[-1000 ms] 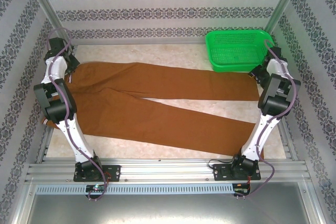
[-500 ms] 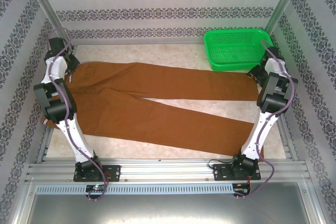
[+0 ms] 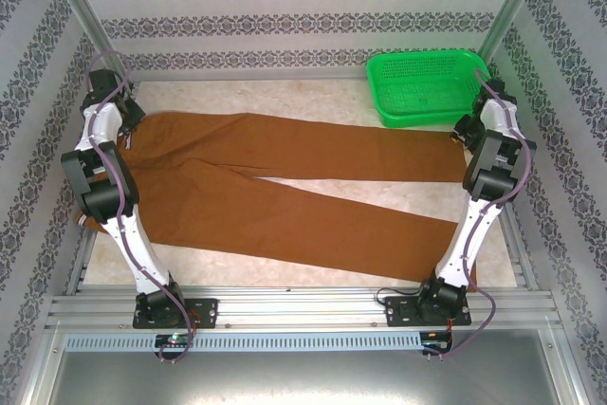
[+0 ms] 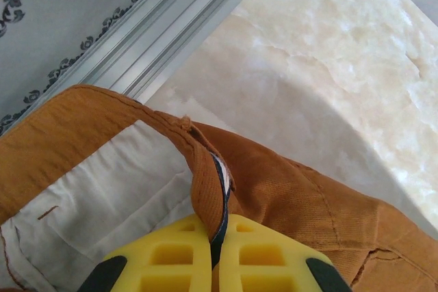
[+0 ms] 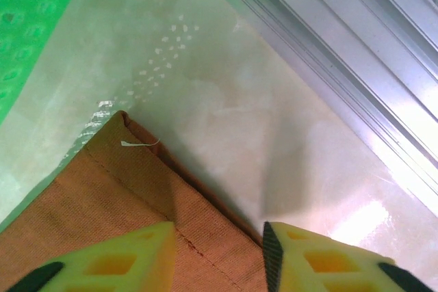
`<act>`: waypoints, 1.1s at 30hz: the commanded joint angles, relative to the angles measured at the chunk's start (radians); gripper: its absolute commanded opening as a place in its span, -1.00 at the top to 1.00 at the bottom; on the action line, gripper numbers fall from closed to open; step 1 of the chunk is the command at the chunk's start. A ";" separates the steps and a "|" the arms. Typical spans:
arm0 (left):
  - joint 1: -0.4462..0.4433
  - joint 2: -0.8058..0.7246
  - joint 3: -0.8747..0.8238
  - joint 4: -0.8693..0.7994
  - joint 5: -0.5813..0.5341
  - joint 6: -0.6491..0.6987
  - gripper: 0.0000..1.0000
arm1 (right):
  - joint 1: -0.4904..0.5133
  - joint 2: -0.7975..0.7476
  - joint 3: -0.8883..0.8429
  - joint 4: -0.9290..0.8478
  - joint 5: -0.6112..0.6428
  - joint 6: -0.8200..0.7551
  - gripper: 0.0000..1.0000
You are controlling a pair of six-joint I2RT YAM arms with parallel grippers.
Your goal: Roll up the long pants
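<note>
**While the long pants (image 3: 285, 187) lie flat, the left pincer (image 4: 215, 227) nips their waistband**

Where the waistband sits at the left side of the counter (image 3: 313, 100), the left pincer's yellow fingers (image 4: 171, 258) are pressed together on a raised fold of rust-brown cloth, with pale lining showing beside it. Both legs run rightward across the counter, splayed apart. The far leg's hem ends just beside the green basket (image 3: 427, 82) in the far right corner. The right pincer (image 5: 219, 237) is spread above that hem corner, one finger over cloth and the other over bare marble; whether it touches, I cannot tell.
</note>
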 commanded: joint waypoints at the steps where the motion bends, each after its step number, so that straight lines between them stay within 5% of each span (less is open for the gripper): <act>1: -0.003 0.031 0.017 -0.010 0.016 0.020 1.00 | 0.043 0.084 0.019 -0.077 -0.067 -0.065 0.25; 6: -0.003 0.035 0.024 -0.006 0.032 0.019 1.00 | 0.052 0.067 -0.008 -0.083 -0.025 -0.063 0.46; 11: -0.003 0.038 0.018 -0.005 0.053 0.022 1.00 | 0.038 -0.066 -0.198 0.029 0.019 -0.018 -0.59; 20: -0.003 0.026 -0.007 0.013 0.077 0.013 1.00 | 0.034 -0.093 -0.253 -0.001 -0.012 -0.076 -0.71; 26: -0.003 0.023 0.000 0.006 0.083 0.017 1.00 | 0.024 -0.063 -0.230 -0.016 -0.048 -0.102 -0.37; 28: -0.003 0.023 0.000 0.004 0.080 0.020 1.00 | 0.021 -0.053 -0.226 -0.015 -0.055 -0.108 -0.08; 30: -0.003 0.023 0.000 0.001 0.079 0.023 1.00 | 0.017 -0.038 -0.220 -0.020 -0.064 -0.115 0.51; 33: -0.003 0.029 0.000 -0.001 0.079 0.022 1.00 | 0.009 -0.037 -0.222 -0.020 -0.075 -0.115 0.86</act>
